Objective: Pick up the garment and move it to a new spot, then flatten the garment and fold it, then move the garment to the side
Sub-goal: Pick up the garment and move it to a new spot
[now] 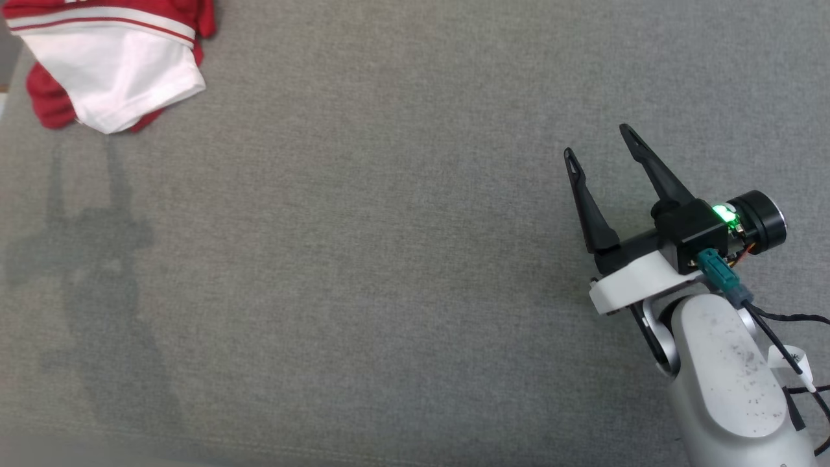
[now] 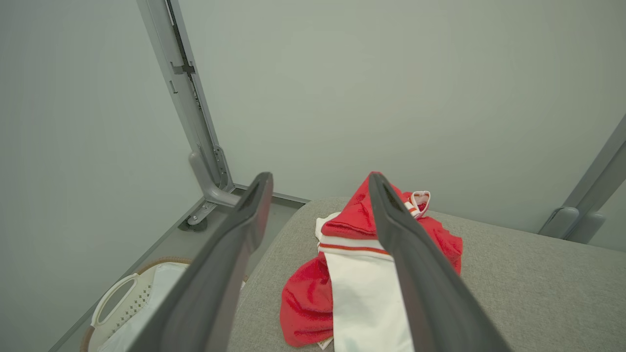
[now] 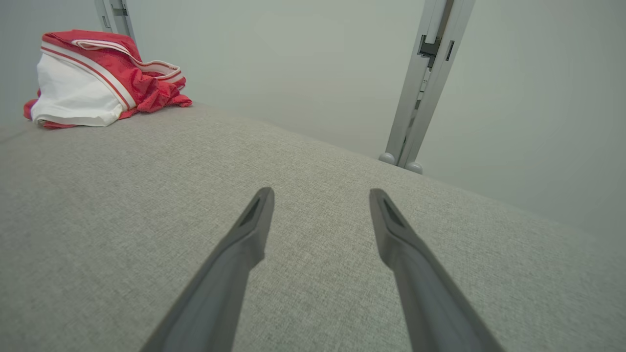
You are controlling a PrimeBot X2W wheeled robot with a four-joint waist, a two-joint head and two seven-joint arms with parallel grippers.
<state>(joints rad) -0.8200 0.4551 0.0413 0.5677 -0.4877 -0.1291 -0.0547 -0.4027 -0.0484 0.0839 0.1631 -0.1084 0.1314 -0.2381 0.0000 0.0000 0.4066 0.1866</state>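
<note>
From the head view, I count one garment [image 1: 110, 71], a red and white heap at the far left corner of the grey bench [image 1: 389, 259]. My right gripper [image 1: 598, 140] hangs over the bench's right side, well apart from the garment. Its two dark fingers are spread and point up and slightly left, with nothing between them. My pale forearm [image 1: 726, 376] rises from the lower right corner. One arm-shaped shadow [image 1: 91, 259] lies on the bench below the garment.

Along my left wrist, my left gripper [image 2: 319, 178] is released, both fingers splayed wide and aimed nearly level out over the garment [image 2: 357, 293] without touching it. The garment sits near the bench's edge. I count one white basket [image 2: 117, 298] down on the floor and two metal posts [image 2: 181, 83] against the wall.

Along my right wrist, the right gripper's two fingers stand apart, low over bare grey fabric. The one garment [image 3: 93, 83] is bunched far off at the upper left, and two posts [image 3: 425, 83] stand behind the bench.
</note>
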